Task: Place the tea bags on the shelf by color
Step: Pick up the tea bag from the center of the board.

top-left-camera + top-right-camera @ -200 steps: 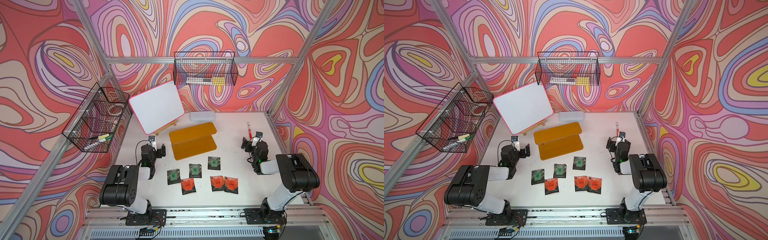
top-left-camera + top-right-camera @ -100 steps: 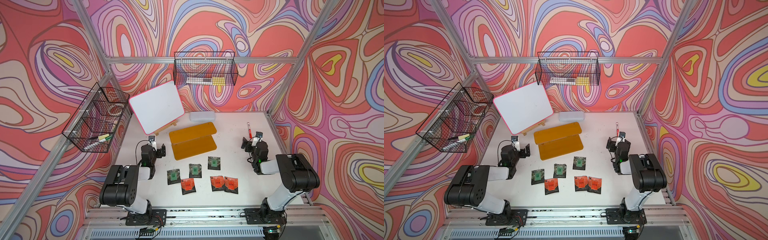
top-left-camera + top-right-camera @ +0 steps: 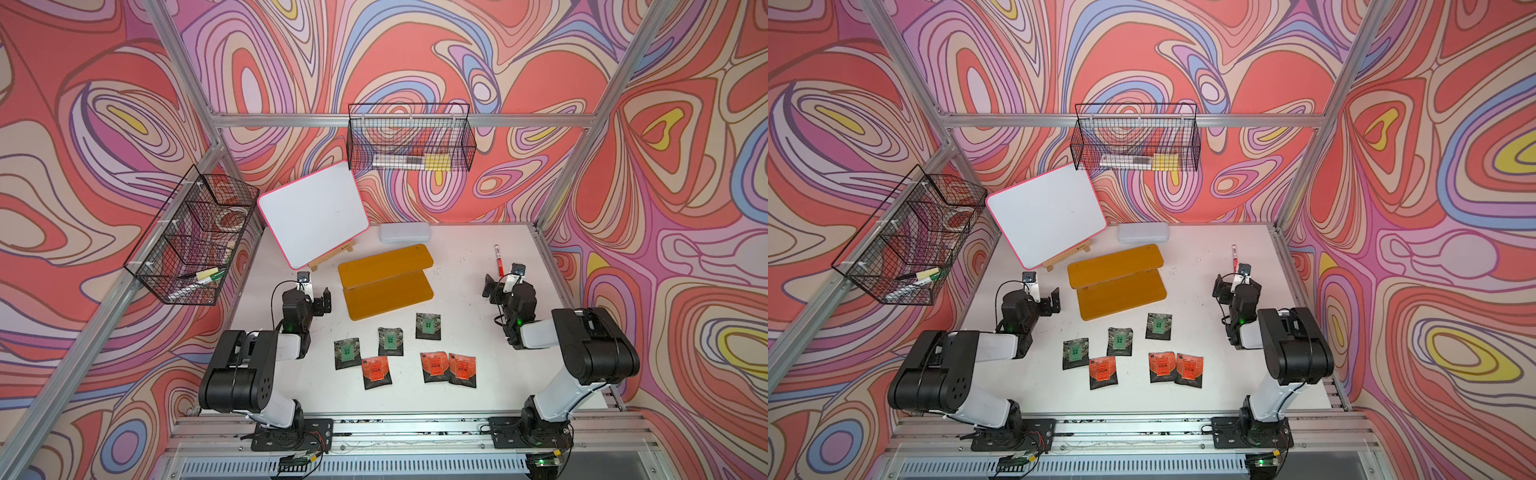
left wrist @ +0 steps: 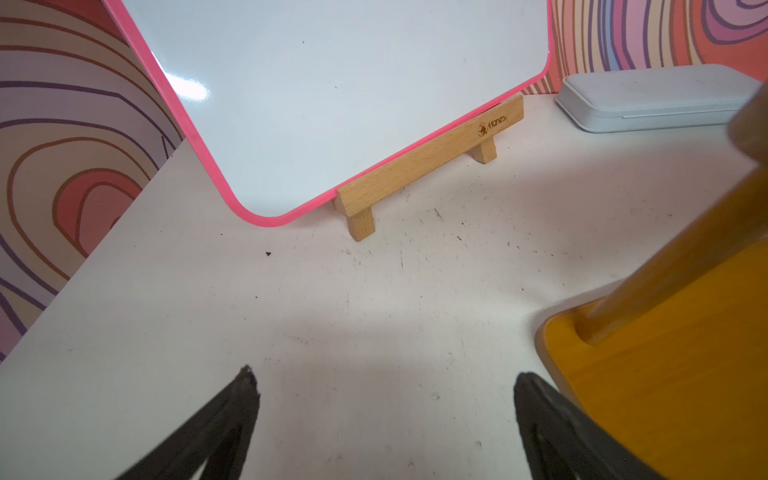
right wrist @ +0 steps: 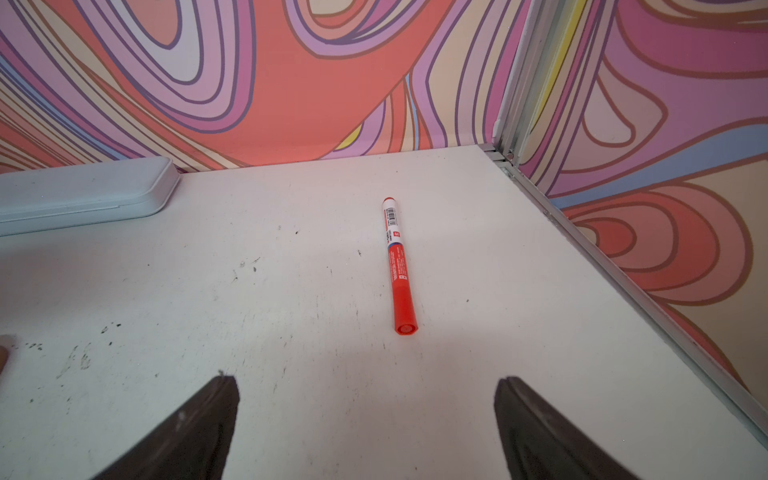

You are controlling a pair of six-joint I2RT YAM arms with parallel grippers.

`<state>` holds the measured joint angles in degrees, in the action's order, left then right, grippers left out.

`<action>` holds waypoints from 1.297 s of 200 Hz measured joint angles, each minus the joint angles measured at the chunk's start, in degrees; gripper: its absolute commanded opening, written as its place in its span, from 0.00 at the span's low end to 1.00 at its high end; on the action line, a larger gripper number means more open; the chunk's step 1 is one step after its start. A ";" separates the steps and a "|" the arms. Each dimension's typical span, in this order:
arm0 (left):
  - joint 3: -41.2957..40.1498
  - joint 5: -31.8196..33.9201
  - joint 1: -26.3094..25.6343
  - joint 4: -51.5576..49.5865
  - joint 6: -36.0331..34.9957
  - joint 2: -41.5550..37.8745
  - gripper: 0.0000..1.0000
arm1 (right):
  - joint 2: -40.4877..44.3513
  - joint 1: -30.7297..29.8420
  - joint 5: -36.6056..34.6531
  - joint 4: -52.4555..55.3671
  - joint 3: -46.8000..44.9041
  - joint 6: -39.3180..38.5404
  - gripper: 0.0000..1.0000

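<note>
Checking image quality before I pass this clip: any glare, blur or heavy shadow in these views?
Left wrist view: a glare patch on the whiteboard; the shelf edge nearest the lens is blurred. Right wrist view: marker sharp, a soft shadow across the table. In both top views: even light, tea bags crisp, label print too small to read.

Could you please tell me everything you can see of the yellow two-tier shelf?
The shelf is a mustard-yellow stepped stand of two flat, rounded-corner boards, smooth and wood-like, with a round post visible between them. The far board sits higher, the near one lower. It stands upright, slightly askew, in the middle of the white table, touching nothing else. Both boards are bare.
</note>
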<state>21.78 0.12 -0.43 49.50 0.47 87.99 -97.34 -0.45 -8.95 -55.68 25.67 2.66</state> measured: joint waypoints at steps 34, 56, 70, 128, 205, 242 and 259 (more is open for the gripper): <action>0.00 -0.02 0.00 0.00 -0.02 0.00 0.99 | 0.00 0.00 0.00 0.00 0.00 0.00 0.98; 0.00 0.11 -0.02 -0.09 0.00 0.00 0.99 | 0.00 0.00 0.00 0.00 0.00 0.00 0.98; 0.00 0.26 0.00 -0.11 0.02 0.00 0.99 | 0.00 0.00 0.00 0.00 0.00 0.00 0.98; 0.00 1.20 -0.02 -0.09 0.26 0.00 0.99 | 0.00 0.00 0.15 -0.02 0.00 0.00 0.98; -3.48 6.40 -0.02 -4.98 2.84 -15.91 0.99 | 6.73 0.00 0.44 3.89 -0.44 0.09 0.98; -1.20 7.28 -0.02 -19.89 9.84 -33.53 0.99 | 17.18 0.02 -0.37 25.11 7.80 4.85 0.98; 0.63 6.01 -0.02 -26.80 14.25 -38.38 0.99 | 20.52 0.02 1.27 33.48 12.98 7.39 0.98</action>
<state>22.41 6.13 -0.45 22.70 14.72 49.60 -76.82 -0.43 -7.68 -22.20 38.65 10.04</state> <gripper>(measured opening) 0.992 0.984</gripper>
